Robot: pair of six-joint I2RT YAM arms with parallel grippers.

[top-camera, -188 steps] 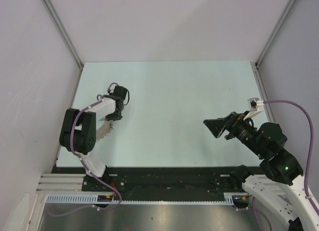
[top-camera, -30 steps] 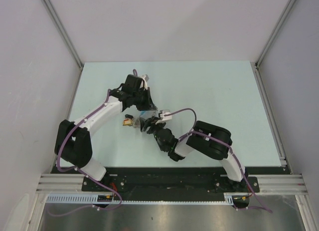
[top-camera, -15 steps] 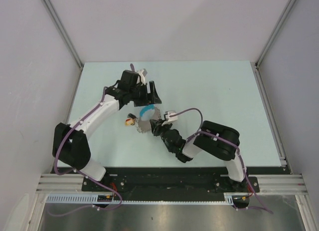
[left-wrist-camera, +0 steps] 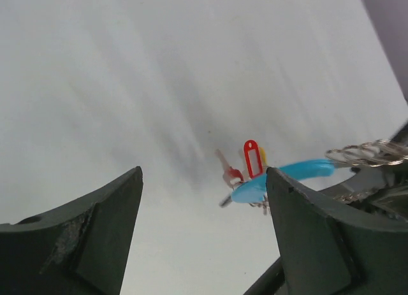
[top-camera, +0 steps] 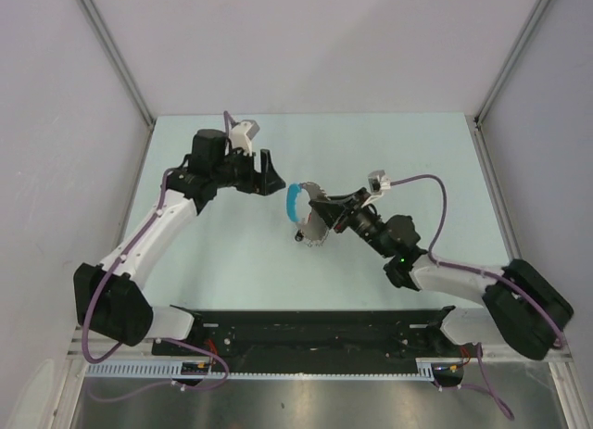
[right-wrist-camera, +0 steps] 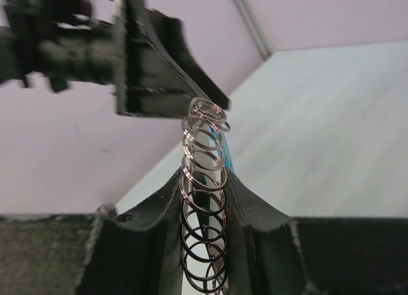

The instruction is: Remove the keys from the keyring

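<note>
Silvery keyring (right-wrist-camera: 205, 132) (blue strap (top-camera: 294, 200) attached) is pinched by the right gripper (right-wrist-camera: 203, 177); left gripper (left-wrist-camera: 204, 175) gapes empty; keys (left-wrist-camera: 225, 172) seemingly dangle below.

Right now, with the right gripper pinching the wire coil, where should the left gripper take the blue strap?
Probably mid-band on the blue strap, left gripper closing across its faces from its own side: that stretch arcs clear of the right gripper, wire coil and keys.

- Top view is lit brightly and evenly from above; only soft shadows are cast on the table (top-camera: 389, 146).
- Left wrist view is smeared by motion streaks.
- Right wrist view: glints are seen on the keyring (right-wrist-camera: 203, 199); the background is blurred.
</note>
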